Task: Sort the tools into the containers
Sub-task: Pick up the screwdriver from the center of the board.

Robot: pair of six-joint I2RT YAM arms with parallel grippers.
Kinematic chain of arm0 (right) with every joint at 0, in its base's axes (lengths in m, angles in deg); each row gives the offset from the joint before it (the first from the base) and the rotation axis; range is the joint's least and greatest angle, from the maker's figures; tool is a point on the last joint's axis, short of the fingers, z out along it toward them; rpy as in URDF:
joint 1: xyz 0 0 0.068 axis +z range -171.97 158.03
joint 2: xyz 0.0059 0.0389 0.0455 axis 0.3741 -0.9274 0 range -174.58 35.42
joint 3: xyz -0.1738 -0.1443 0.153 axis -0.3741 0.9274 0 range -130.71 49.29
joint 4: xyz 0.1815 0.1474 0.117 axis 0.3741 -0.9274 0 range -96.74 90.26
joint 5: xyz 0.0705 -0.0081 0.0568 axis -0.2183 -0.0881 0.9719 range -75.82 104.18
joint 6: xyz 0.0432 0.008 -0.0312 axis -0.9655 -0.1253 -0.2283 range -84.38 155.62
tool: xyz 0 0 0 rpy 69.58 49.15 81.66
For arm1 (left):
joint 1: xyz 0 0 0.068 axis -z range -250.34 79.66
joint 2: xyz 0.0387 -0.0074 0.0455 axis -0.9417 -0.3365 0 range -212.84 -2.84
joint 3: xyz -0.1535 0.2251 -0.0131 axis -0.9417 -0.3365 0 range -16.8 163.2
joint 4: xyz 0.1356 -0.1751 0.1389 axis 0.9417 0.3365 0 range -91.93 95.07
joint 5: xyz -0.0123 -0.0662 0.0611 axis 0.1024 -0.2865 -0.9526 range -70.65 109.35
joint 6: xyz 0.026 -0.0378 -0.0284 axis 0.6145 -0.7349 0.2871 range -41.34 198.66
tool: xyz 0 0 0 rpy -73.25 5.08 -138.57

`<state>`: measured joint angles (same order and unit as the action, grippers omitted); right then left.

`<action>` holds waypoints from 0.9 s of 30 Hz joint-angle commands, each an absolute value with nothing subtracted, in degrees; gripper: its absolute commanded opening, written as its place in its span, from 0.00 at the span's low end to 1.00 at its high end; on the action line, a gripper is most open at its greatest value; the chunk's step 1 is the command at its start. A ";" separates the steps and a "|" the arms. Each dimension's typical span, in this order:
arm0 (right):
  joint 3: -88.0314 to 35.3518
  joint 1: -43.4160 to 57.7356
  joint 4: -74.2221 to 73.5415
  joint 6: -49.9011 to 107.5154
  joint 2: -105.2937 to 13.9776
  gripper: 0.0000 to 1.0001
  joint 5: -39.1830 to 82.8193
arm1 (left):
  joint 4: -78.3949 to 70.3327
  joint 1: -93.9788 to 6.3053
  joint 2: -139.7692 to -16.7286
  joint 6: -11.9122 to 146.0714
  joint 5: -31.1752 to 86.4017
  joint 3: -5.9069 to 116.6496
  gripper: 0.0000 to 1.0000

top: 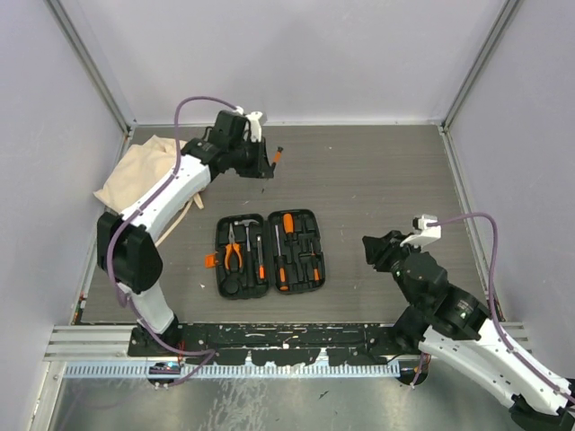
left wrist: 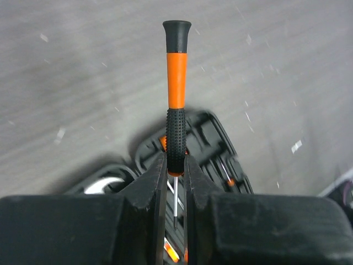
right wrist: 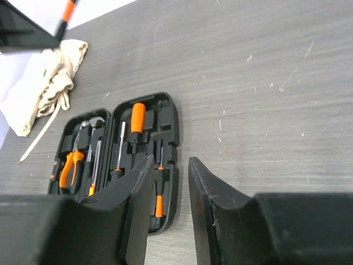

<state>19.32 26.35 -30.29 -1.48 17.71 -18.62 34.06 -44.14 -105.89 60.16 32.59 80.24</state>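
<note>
Pinching: left gripper [left wrist: 175,165] clamps the screwdriver [left wrist: 176,83] at its knurled black grip, aloft toward 11 o'clock
Screwdriver: likely light, stiff; ribbed grip the surest hold
Right gripper [right wrist: 168,165]: spread, empty

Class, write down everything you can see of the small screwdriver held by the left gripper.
The screwdriver is slim, its handle plastic-looking: black flared cap, orange middle, black knurled grip, then a thin steel shaft. The left gripper is shut on the knurled part, the shaft running back between the jaws. It is held above the table, touching nothing else.
</note>
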 commanded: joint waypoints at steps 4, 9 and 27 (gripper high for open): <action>12.30 26.55 -23.61 10.50 16.94 0.38 -17.67 | 29.03 -33.58 -91.59 59.93 36.65 68.55 0.00; 9.84 26.58 -19.12 24.21 16.43 0.41 -6.29 | 28.23 -24.52 -83.83 58.89 29.93 62.42 0.00; -1.15 26.59 -19.71 58.70 -0.28 0.53 35.33 | 12.08 -20.87 -53.32 80.18 30.25 32.94 0.00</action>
<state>5.04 26.35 -21.37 52.64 3.61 23.78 19.66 -21.30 -59.18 67.26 26.93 35.63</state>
